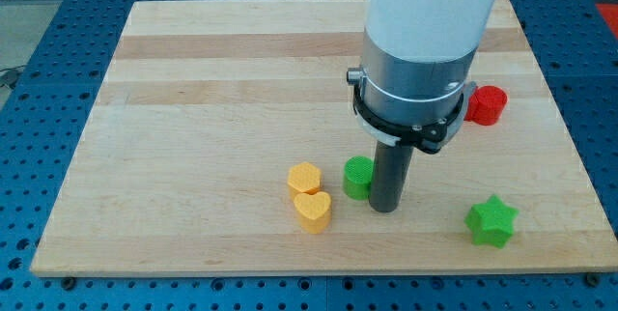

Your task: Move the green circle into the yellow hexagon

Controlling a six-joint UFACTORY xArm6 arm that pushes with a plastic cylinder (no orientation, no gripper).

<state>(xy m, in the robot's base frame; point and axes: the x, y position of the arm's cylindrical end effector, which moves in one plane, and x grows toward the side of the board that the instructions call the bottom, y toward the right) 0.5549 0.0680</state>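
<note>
Green star [491,221] idle; tip [385,209] touches green circle [358,177] (no fingers to judge), yellow hexagon [303,177] just beyond: contact still pending.

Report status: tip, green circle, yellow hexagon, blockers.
My tip down at green circle, its right side in view. Yellow hexagon just left of circle, small gap between. Yellow heart beside hexagon, off the path. Nothing blocking.

Pale wooden worktop [193,108] on a blue perforated base [39,70]; red block [486,104], roughly round, near the view's right edge; green star [491,221] low at the view's right. Yellow heart [312,211] toward the view's bottom, left of centre.
</note>
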